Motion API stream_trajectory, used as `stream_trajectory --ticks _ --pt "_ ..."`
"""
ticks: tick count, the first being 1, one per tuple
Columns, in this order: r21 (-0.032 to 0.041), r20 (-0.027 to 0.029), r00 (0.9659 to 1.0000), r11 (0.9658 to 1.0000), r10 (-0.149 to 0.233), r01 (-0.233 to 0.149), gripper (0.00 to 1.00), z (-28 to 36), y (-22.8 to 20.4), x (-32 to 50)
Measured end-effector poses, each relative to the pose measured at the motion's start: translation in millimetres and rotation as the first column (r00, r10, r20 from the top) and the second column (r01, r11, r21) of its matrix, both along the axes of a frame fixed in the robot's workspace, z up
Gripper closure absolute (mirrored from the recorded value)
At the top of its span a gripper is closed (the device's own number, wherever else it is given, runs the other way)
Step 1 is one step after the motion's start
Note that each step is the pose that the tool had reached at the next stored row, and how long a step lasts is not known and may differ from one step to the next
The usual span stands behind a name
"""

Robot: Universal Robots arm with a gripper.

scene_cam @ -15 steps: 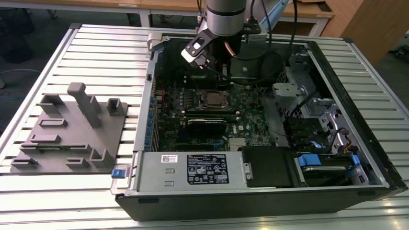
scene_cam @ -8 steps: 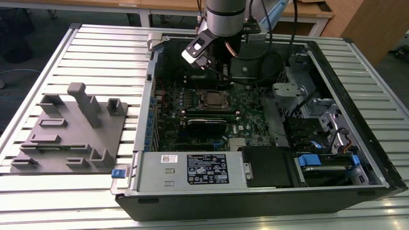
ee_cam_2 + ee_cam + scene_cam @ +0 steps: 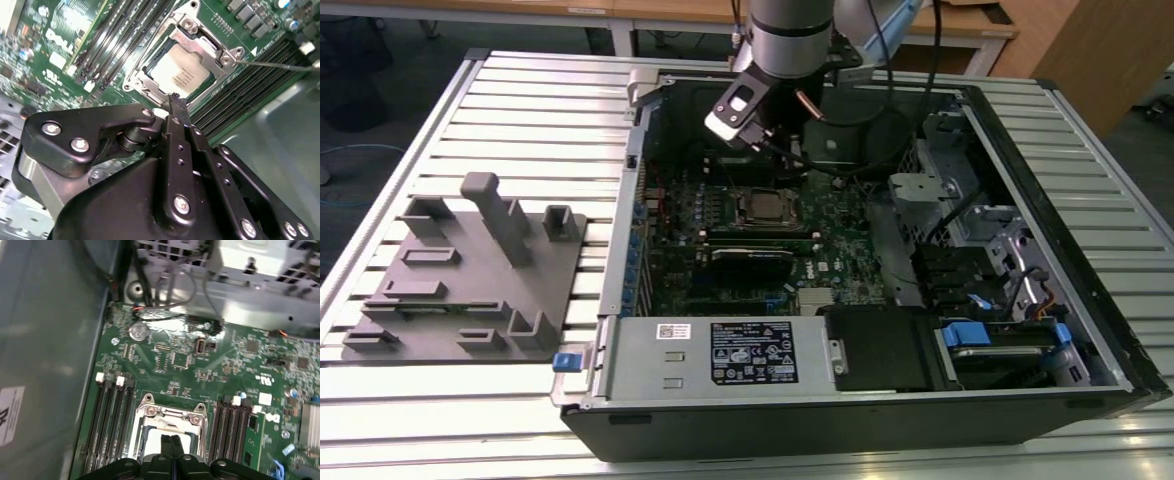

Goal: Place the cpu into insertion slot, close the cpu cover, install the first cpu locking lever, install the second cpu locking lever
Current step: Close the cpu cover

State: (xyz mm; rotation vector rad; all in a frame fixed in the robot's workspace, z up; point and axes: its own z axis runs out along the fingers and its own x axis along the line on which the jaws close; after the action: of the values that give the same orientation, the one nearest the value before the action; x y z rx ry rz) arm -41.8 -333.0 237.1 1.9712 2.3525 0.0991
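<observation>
lying flat, the cpu [image 3: 181, 75] sits face-up in the insertion slot [image 3: 134, 80].

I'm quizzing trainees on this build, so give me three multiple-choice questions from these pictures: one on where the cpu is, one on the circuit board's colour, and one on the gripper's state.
1. Where is the cpu? A. in the insertion slot B. held by the gripper C. on the circuit board beside the slot
2. What colour is the circuit board? A. blue B. green C. red
3. How is the gripper? A. wide open B. shut, holding nothing C. shut on the cpu

1 A: it lies in the slot, framed by the cpu cover.
2 B: green in both wrist views.
3 B: the fingertips meet with nothing between them.
</observation>
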Motion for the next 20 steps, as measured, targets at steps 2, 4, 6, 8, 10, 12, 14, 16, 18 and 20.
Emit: stream_trajectory --ticks 2,4,6,8,10,12,14,16,18,20 --pt "-0.0001 -0.0001 0.9994 0.9994 0.036 -0.036 0.9 -0.4 0.0 0.0" --pt "-0.0004 -0.0001 0.9973 0.9973 0.073 -0.073 0.9 -0.4 0.0 0.0" --pt "-0.0002 0.0 0.9941 0.9941 0.109 -0.109 0.9 -0.6 0.0 0.0" --pt "-0.0002 0.0 0.9895 0.9895 0.145 -0.145 0.9 -0.8 0.0 0.0" --pt "-0.0001 0.0 0.9834 0.9834 0.182 -0.182 0.9 -1.0 0.0 0.0" --pt "-0.0001 0.0 0.9762 0.9762 0.217 -0.217 0.9 -1.2 0.0 0.0" --pt "-0.0002 -0.0001 0.9678 0.9678 0.252 -0.252 0.9 -1.5 0.0 0.0" --pt "-0.0002 -0.0001 0.9578 0.9578 0.287 -0.287 0.9 -1.7 0.0 0.0" --pt "-0.0002 -0.0001 0.9468 0.9468 0.322 -0.322 0.9 -2.0 0.0 0.0" --pt "-0.0002 0.0 0.9346 0.9346 0.356 -0.356 0.9 -2.2 0.0 0.0"
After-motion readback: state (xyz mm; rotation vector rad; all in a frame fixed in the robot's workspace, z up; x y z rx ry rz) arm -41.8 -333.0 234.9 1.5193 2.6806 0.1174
